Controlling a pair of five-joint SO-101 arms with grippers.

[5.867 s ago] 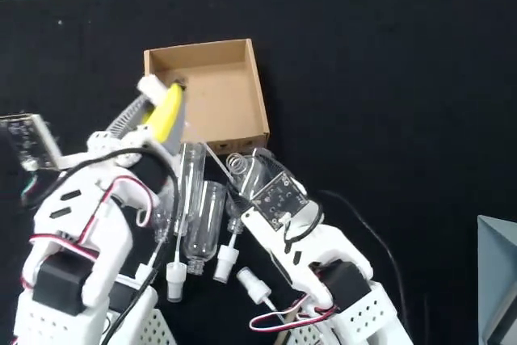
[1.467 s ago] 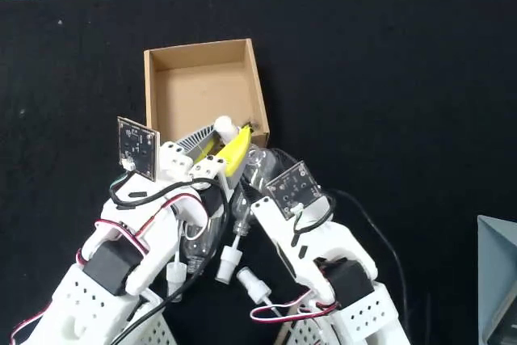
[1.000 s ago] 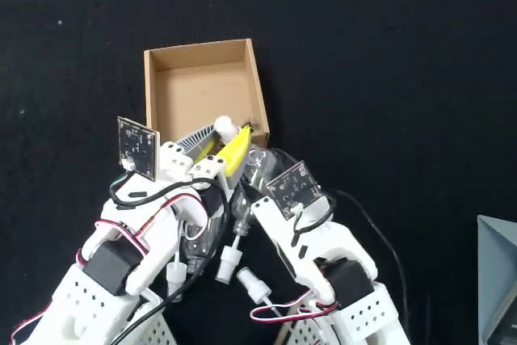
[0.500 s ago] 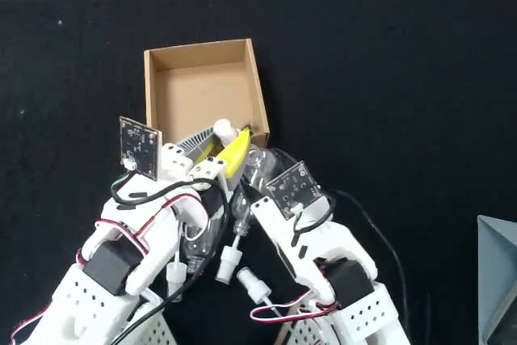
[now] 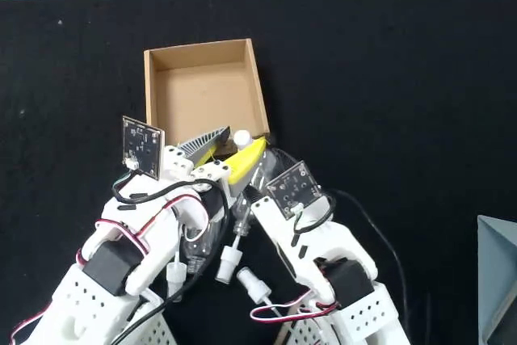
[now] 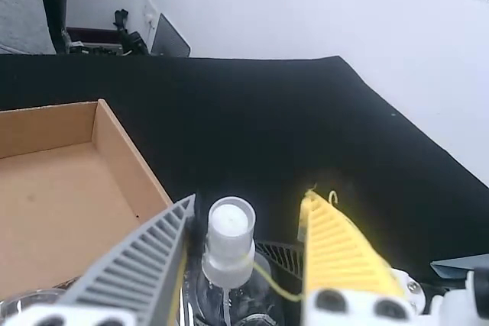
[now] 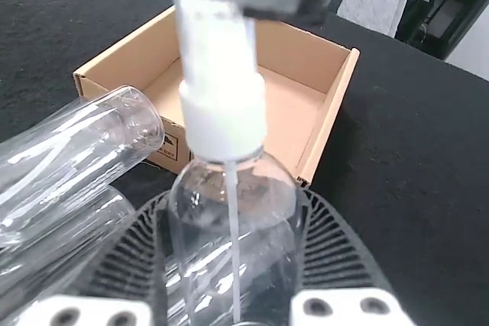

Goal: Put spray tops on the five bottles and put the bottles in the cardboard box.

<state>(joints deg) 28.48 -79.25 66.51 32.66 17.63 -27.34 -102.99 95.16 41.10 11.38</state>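
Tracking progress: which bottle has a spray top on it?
The upright bottle held in the right gripper; the bottles lying beside it have open necks.

Box [image 5: 202, 90] brown; bottle [image 7: 229, 265] clear, spray top [image 7: 221, 112] white; table [image 5: 388, 78] black; left end effector [image 6: 248, 204] grey, yellow.

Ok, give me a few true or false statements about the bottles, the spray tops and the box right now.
1. A bottle lies in the cardboard box. False: its visible floor is bare.
2. The right jaws hold a bottle with a spray top on its neck. True.
3. The left jaws are clamped on that spray top. False: they stand open either side of it.
4. Loose spray tops lie on the table near the arms' bases. True.
5. An uncapped bottle lies beside the held one. True.
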